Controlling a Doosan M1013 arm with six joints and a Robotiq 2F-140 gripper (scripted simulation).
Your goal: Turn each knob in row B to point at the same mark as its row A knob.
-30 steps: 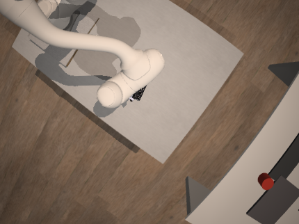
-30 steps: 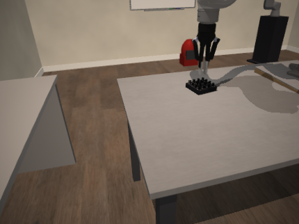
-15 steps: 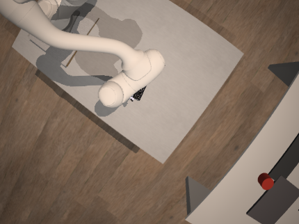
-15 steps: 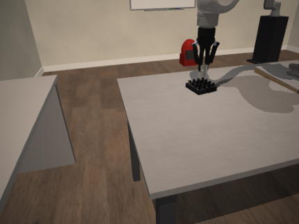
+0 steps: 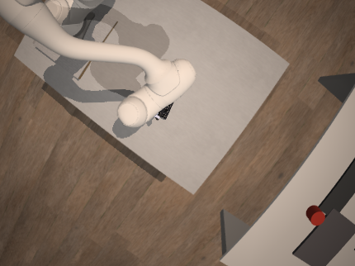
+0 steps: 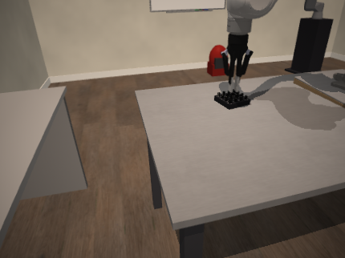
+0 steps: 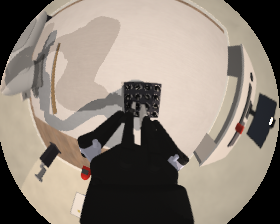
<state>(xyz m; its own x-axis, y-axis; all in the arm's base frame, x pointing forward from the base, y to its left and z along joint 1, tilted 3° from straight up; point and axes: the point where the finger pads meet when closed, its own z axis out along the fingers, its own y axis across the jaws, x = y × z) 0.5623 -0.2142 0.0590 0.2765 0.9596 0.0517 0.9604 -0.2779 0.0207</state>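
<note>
The black knob box (image 5: 166, 112) (image 6: 239, 105) (image 7: 133, 91) stands flat on the table, with rows of small dark knobs on top. In the top view the arm partly covers it. My gripper (image 6: 235, 90) (image 7: 137, 107) points down over the box, its fingertips set a small gap apart. In the exterior view the tips are at about the height of the knob tops, toward the far side of the box. In the wrist view they cover knobs near the box's lower edge. Any knob between them is hidden. The white lines and printed names are too small to read.
A thin wooden strip (image 5: 111, 31) (image 6: 318, 91) (image 7: 53, 85) lies on the table near the arm's base. A separate white desk (image 5: 285, 217) (image 6: 24, 114) bears a red cylinder (image 5: 317, 217) (image 7: 239, 128). A red backpack (image 6: 218, 54) stands on the floor beyond the table.
</note>
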